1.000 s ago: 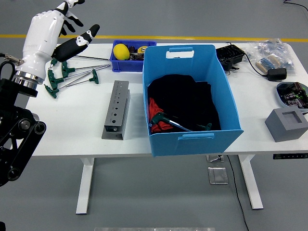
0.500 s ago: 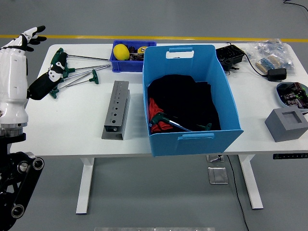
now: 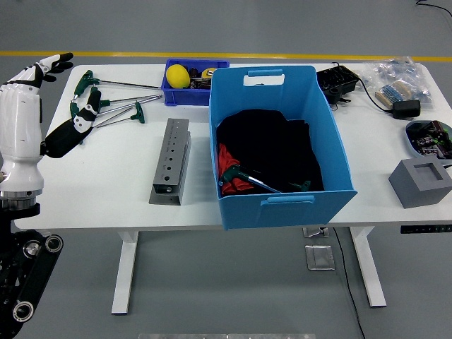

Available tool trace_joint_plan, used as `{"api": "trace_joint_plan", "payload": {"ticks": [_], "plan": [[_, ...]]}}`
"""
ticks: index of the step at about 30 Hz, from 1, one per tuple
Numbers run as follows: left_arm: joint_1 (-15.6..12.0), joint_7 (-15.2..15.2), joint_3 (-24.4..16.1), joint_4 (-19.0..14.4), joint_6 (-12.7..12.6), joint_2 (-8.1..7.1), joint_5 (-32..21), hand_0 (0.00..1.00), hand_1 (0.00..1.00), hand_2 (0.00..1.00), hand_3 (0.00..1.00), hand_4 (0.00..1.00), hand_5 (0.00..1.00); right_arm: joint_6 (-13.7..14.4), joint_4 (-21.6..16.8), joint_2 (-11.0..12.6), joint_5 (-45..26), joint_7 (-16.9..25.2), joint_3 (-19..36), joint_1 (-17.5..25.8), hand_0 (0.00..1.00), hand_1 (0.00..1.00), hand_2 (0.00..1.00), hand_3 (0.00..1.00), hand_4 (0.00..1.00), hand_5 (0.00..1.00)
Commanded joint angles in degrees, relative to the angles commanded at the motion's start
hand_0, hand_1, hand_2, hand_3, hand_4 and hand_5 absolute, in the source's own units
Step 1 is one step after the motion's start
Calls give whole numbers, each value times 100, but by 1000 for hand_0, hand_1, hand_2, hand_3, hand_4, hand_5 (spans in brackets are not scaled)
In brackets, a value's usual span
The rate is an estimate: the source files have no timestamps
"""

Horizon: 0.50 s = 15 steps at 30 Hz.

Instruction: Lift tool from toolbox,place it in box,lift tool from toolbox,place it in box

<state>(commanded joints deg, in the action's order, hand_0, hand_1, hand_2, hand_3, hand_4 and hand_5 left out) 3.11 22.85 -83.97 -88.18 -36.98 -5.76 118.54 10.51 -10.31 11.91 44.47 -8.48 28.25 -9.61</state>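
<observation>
My left hand [image 3: 32,106]: raised at the left edge of the surface [image 3: 106,183], fingers spread and holding nothing; the black thumb points toward the green-handled tools.
My right hand: out of view.
Tools [image 3: 106,106]: several green T-handle keys lie loose in the far-left corner of the surface, handles toward my hand, shafts running toward the small blue bin [image 3: 191,90].
Small blue bin: at the far edge, touching the big blue box, with a yellow ball [image 3: 177,75] and a few small parts I cannot make out.
Big blue box [image 3: 279,145]: mid-surface, open, lined with black cloth; a green-handled tool [image 3: 236,176] already lies in its near-left corner.
Grey block [image 3: 171,161]: between the keys and the box, drilled with holes.
Step in hand: I judge I am opening my hand before reaching for the next key.
How to do it well: come down over one handle, close around that handle alone, lift it straight so its shaft does not drag its neighbours, then carry it over the grey block and the box wall.
Change from half a second ago: my hand has shifted only slightly, thumb nearer the handles; the keys have not moved.
</observation>
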Motion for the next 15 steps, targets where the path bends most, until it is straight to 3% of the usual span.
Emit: {"api": "trace_joint_plan", "payload": {"ticks": [1,2,7,8,15], "plan": [[-7,10,5,4,0,0,-10,828,847,888,745,726,691,6,0,-2,-19,6,-15,0,616,607,674,529,770,573],[-23,23,8,8,0,1,-23,998,998,998,843,738,690,15,0,-7,-24,11,-15,2,618,606,675,528,768,573],[-52,-28,21,40,0,-8,-46,998,998,998,843,738,690,67,0,-31,-50,31,8,5,618,606,675,528,768,573],[-45,-38,26,46,0,-10,-53,998,998,998,990,749,705,79,0,-34,-47,36,13,3,617,604,678,530,766,576],[23,-115,42,100,0,14,-172,998,998,998,998,755,713,121,0,-10,-139,95,-40,-46,615,602,679,530,766,575]]}}
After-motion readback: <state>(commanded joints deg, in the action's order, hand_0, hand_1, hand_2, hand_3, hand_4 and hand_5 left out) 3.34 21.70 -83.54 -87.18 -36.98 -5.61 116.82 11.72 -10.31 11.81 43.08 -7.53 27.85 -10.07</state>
